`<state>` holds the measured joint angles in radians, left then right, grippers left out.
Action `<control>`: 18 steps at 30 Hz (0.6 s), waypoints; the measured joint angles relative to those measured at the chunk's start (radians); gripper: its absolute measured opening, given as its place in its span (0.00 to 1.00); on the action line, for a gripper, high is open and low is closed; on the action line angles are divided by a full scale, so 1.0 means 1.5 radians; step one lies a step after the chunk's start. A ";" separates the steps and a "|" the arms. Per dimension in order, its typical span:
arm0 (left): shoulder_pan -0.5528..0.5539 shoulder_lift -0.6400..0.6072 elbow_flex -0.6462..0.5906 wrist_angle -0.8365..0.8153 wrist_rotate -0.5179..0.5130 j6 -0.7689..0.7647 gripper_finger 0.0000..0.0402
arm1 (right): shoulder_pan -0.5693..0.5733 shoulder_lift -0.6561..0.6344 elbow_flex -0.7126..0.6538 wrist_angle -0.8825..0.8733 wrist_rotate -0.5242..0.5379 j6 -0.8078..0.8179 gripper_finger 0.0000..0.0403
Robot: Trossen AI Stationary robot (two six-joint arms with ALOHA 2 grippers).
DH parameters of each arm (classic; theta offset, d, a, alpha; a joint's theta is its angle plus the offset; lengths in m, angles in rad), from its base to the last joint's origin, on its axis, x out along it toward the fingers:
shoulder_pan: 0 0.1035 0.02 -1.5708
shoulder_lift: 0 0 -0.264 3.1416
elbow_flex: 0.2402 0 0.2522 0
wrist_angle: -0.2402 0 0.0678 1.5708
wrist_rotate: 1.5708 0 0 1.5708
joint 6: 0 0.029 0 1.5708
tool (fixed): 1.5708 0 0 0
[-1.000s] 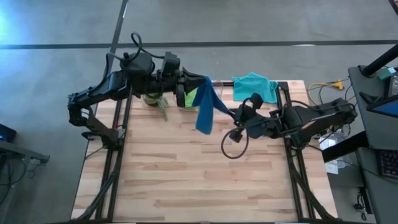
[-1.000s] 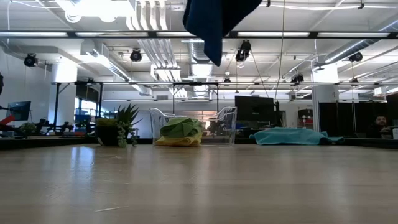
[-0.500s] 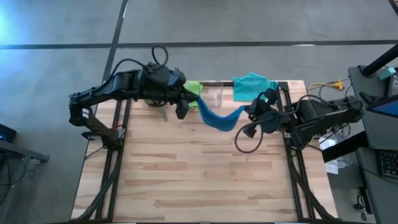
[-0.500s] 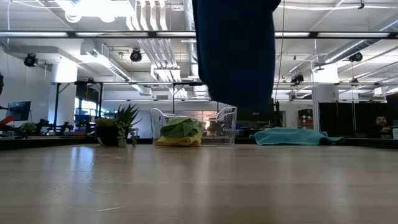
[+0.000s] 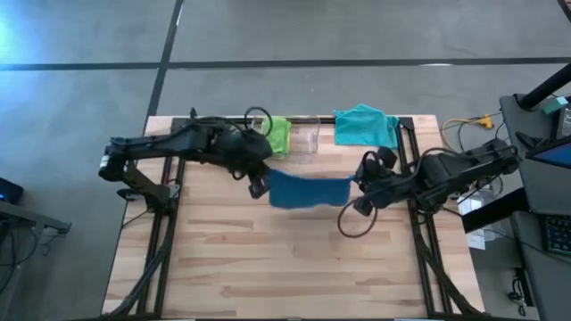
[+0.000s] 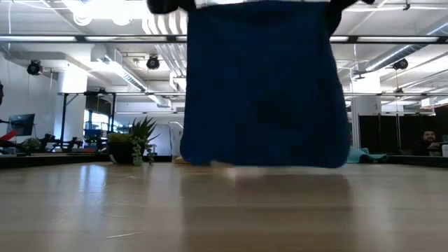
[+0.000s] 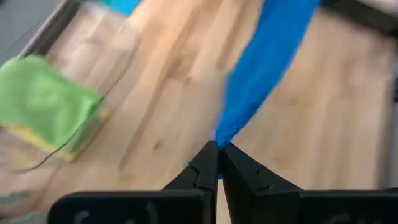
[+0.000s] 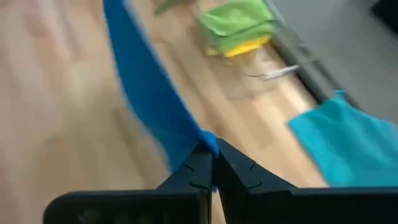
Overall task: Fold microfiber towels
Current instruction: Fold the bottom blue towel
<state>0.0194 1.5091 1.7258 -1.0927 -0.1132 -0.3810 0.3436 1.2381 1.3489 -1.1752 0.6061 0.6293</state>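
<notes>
Left gripper (image 5: 260,185) and right gripper (image 5: 357,185) each pinch a top corner of the dark blue towel (image 5: 308,190), hanging just above the table (image 5: 268,267): best to keep it taut and lower evenly.

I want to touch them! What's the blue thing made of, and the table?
The blue towel looks like soft matte cloth: it hangs limp between the left gripper and right gripper. The table looks like pale wooden planks with visible grain, probably smooth, with a slight sheen.
</notes>
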 joint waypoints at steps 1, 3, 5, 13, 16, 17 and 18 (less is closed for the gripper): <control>0.000 0.000 -0.019 0.003 -0.018 0.010 0.00 | -0.007 0.000 -0.012 0.001 0.014 -0.004 0.02; 0.002 0.000 -0.050 0.015 -0.063 0.042 0.00 | -0.023 0.000 -0.034 0.002 0.039 -0.014 0.02; 0.002 -0.001 -0.075 0.027 -0.109 0.067 0.00 | -0.043 0.000 -0.045 0.005 0.058 -0.023 0.02; -0.008 -0.008 -0.098 0.060 -0.279 0.066 0.00 | -0.050 -0.001 -0.035 0.029 0.123 -0.023 0.02; -0.023 -0.017 -0.096 0.076 -0.305 0.065 0.00 | -0.027 -0.001 -0.030 0.038 0.123 -0.021 0.02; -0.030 -0.021 -0.097 0.081 -0.306 0.060 0.00 | -0.016 0.000 -0.031 0.037 0.123 -0.010 0.02; -0.039 -0.023 -0.100 0.082 -0.303 0.046 0.00 | -0.003 0.001 -0.034 0.038 0.122 0.010 0.02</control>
<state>-0.0389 1.4744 1.5757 -0.9701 -0.5672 -0.3113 0.3396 1.2397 1.2978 -1.1186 0.7893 0.6441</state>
